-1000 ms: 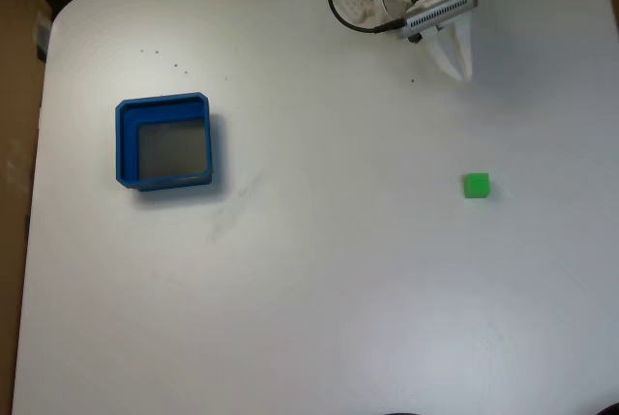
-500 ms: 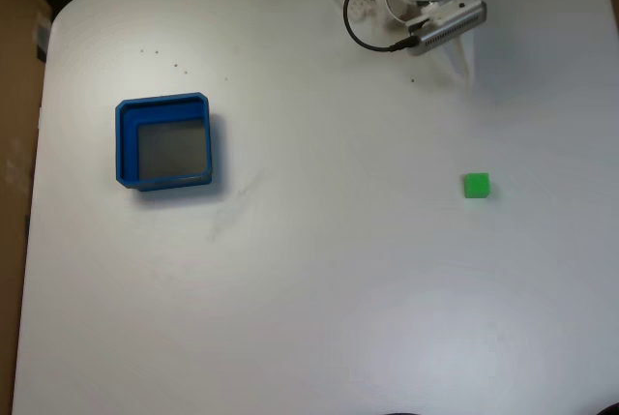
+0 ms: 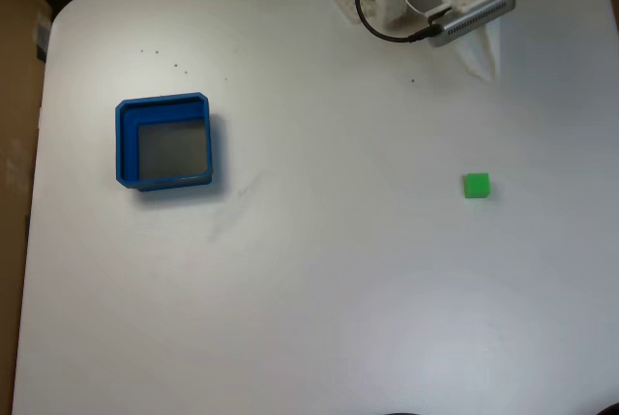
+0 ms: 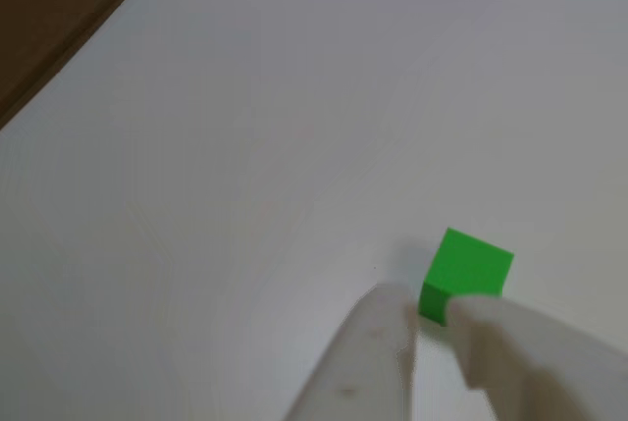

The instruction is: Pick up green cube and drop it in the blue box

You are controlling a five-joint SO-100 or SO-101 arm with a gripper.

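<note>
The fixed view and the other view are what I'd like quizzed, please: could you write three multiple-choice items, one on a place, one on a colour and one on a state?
1. In the fixed view, where does the green cube lie relative to the blue box?
A. Inside it
B. Far to its right on the table
C. Touching its left wall

2. What colour is the blue box's floor?
A. Grey
B. Red
C. Yellow

3. What is the cube's state?
A. Lifted by the gripper
B. Stacked on the box
C. Resting free on the white table

Answers: 1 B, wide bare tabletop separates them. 2 A, a grey panel shows inside the blue walls. 3 C, the fingers are near but apart from the cube in the other view.
</note>
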